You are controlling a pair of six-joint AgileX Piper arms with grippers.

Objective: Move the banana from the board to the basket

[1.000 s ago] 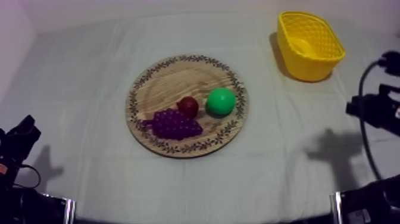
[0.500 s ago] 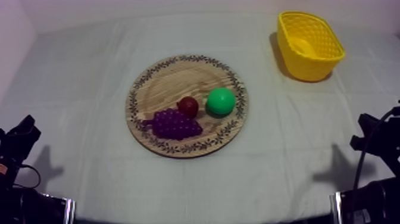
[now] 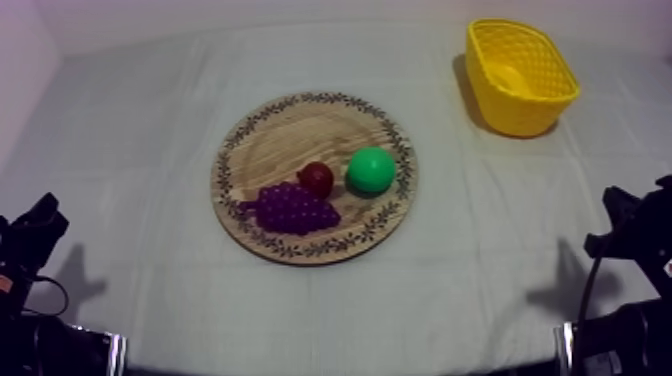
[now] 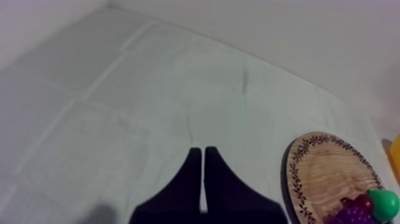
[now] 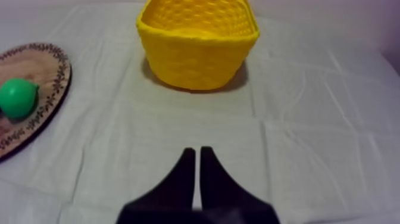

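Yellow toy banana (image 3: 503, 76) shows as a pale curved shape inside the yellow lattice basket (image 3: 525, 115), off the round wooden board with patterned rim (image 3: 290, 140). Left hand (image 4: 199, 150), near-left of board: black fingers together, holding nothing. Right hand (image 5: 197, 150), near-right of board: fingers together, holding nothing. On board: purple grape bunch (image 3: 292, 208) at near side, small red fruit (image 3: 317, 178) just behind it, green rounded toy fruit (image 3: 371, 170) beside that. Basket stands far-right of board on grey-white cloth worktop (image 3: 150, 120).
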